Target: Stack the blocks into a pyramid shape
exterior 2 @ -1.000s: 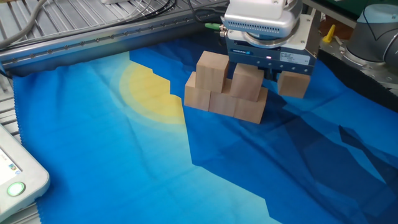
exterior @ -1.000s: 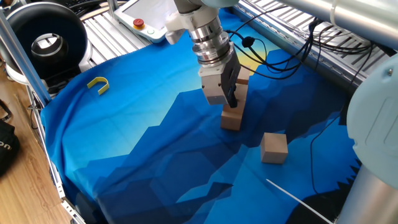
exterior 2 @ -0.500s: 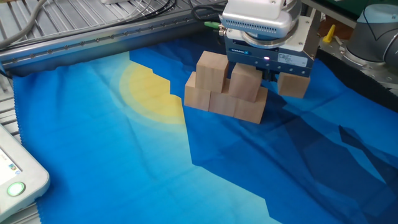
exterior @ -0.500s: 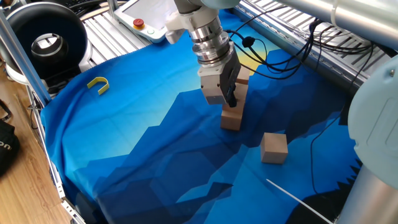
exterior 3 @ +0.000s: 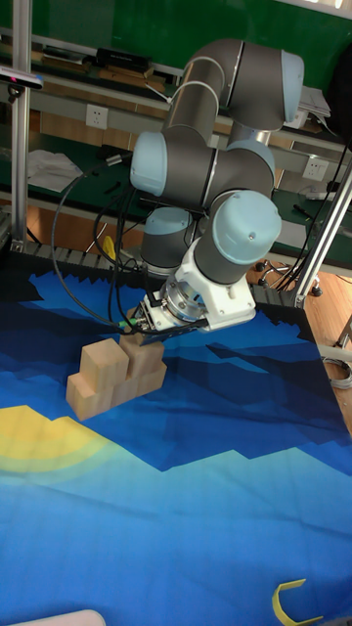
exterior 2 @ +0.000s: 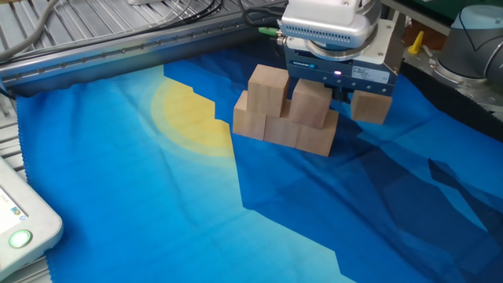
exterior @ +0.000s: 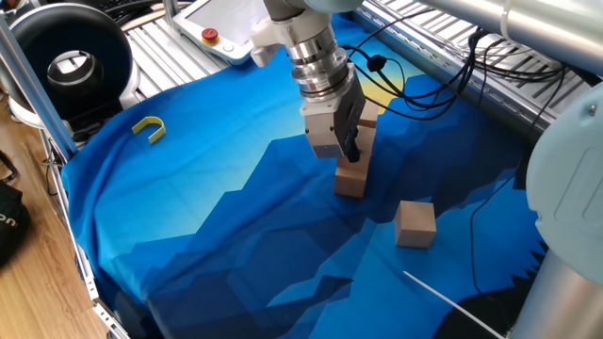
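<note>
Three light-brown wooden blocks form a bottom row (exterior 2: 283, 130) on the blue cloth. Two more rest on top: a free one at the left (exterior 2: 268, 86) and one at the right (exterior 2: 311, 104). My gripper (exterior 2: 312, 108) comes straight down over the right one, a finger on each side, shut on it. In one fixed view the gripper (exterior: 341, 146) hides most of the stack, and only the near end block (exterior: 350, 178) shows fully. One loose block (exterior: 415, 223) lies apart on the cloth, also visible behind the stack (exterior 2: 371, 106). The tall view shows the stack (exterior 3: 110, 380) under the gripper (exterior 3: 145, 344).
A small yellow U-shaped piece (exterior: 149, 128) lies near the cloth's far left edge. Black cables (exterior: 443, 94) trail behind the stack. A teach pendant (exterior: 219, 28) and a metal rail (exterior 2: 118, 55) border the cloth.
</note>
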{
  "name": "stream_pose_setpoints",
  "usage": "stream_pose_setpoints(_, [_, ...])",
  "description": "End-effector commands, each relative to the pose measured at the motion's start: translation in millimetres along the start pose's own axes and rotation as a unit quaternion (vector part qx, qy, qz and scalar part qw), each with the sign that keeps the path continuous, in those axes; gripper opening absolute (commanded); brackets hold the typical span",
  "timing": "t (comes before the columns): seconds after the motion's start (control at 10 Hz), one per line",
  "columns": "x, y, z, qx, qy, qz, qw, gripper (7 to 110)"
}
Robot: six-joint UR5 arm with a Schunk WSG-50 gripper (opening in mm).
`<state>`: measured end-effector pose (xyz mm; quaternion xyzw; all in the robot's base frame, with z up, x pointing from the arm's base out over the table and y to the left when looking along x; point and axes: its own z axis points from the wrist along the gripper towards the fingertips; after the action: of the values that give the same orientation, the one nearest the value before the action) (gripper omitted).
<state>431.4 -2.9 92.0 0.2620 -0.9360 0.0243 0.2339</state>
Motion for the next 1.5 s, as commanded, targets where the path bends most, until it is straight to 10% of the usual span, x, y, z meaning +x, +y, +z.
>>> stream_pose_setpoints(0.0, [-0.2,-3,-1.1,0.005,-0.001,-0.002,1.0,7])
stream_pose_setpoints(1.4, [1.7,-4,0.5,0.012,0.007,-0.007,0.9999,7])
